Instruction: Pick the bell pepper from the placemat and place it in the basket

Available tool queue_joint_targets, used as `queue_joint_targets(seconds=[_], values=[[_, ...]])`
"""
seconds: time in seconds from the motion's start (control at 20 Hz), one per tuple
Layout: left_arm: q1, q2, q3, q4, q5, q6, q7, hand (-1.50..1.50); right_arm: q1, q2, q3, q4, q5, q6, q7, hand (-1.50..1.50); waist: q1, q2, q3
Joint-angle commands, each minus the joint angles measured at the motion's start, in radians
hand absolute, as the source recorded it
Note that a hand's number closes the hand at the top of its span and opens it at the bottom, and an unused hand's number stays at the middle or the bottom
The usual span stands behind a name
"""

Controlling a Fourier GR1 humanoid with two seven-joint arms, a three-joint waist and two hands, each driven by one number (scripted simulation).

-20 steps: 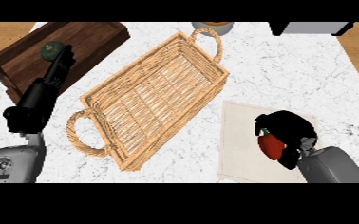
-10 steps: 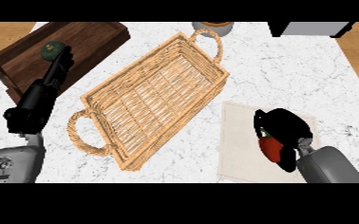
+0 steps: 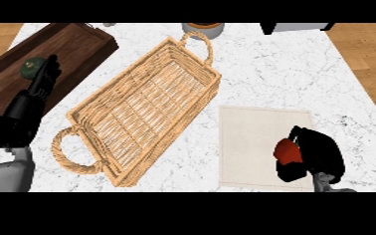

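A red bell pepper (image 3: pixel 287 152) sits at the right part of the beige placemat (image 3: pixel 253 139), low on the right side of the counter. My right hand (image 3: pixel 317 153) is curled round it, thumb and fingers on either side, and hides most of it. The wicker basket (image 3: pixel 150 104) lies diagonally across the middle of the counter, with a handle at each end and nothing inside. My left hand (image 3: pixel 33 99) rests at the left edge, fingers straight and pointing up, away from the basket.
A dark wooden board (image 3: pixel 70 50) lies at the top left with a small green round thing (image 3: pixel 33 65) on it. A grey pot (image 3: pixel 203 29) stands behind the basket's far handle. A light grey appliance (image 3: pixel 297 27) sits at the top right.
My right hand has drawn slightly down and right along the placemat, its fingers closing further round the pepper. The left hand and the basket have not moved.
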Motion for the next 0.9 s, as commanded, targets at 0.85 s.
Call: queue_joint_targets(seconds=[0.85], values=[[-0.042, -0.032, -0.064, -0.017, -0.018, -0.02, 0.012, 0.0, -0.311, 0.22, 0.486, -0.87, 0.418, -0.052, 0.685, 1.5, 0.103, 0.028, 0.003]])
